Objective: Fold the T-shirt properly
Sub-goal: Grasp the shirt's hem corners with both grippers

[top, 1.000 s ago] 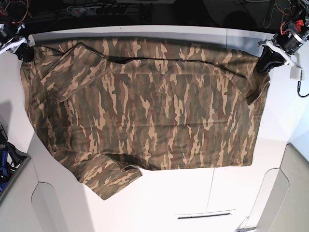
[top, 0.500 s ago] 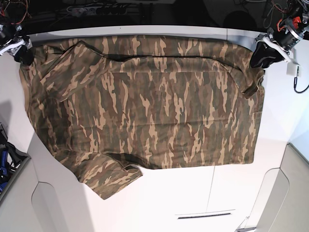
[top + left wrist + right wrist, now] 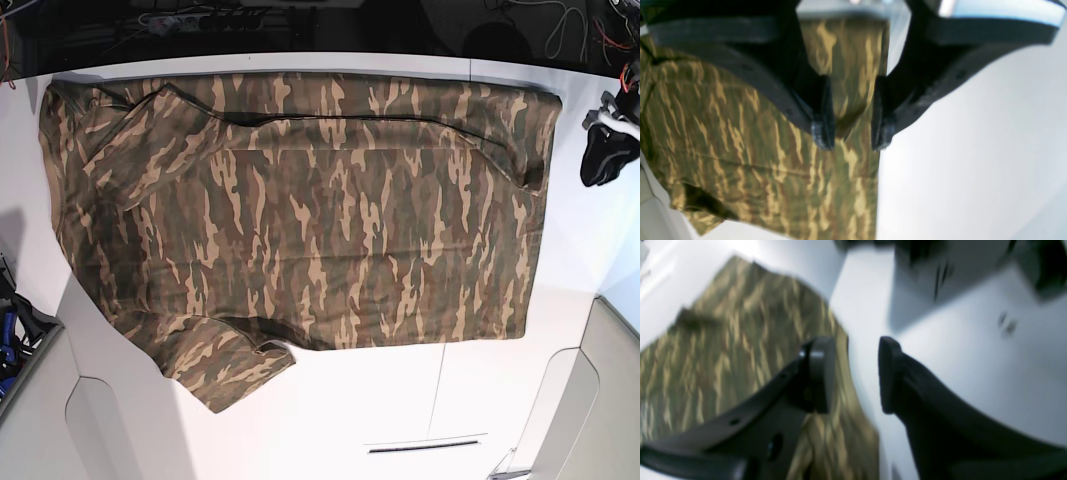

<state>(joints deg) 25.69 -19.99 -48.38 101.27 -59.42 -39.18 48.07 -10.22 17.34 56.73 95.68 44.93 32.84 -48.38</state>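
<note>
The camouflage T-shirt (image 3: 300,220) lies spread flat across the white table (image 3: 400,420), with one sleeve (image 3: 225,370) sticking out at the front left and a folded strip along its far edge. My left gripper (image 3: 603,155) hovers off the shirt's far right corner, over bare table. In the left wrist view this gripper (image 3: 851,136) is open above the shirt's (image 3: 740,150) side edge, nothing between its fingers. My right gripper (image 3: 853,373) is open too, above the edge of the shirt (image 3: 723,356). It is outside the base view.
A dark slot (image 3: 425,445) runs across the table near its front edge. Dark gear (image 3: 10,330) sits at the left border and cables (image 3: 200,15) lie behind the table. Bare white surface lies in front of and to the right of the shirt.
Both grippers opened and let go of the shirt's far corners, which now lie flat. The left gripper drew back to the right; the right gripper left the base view.
</note>
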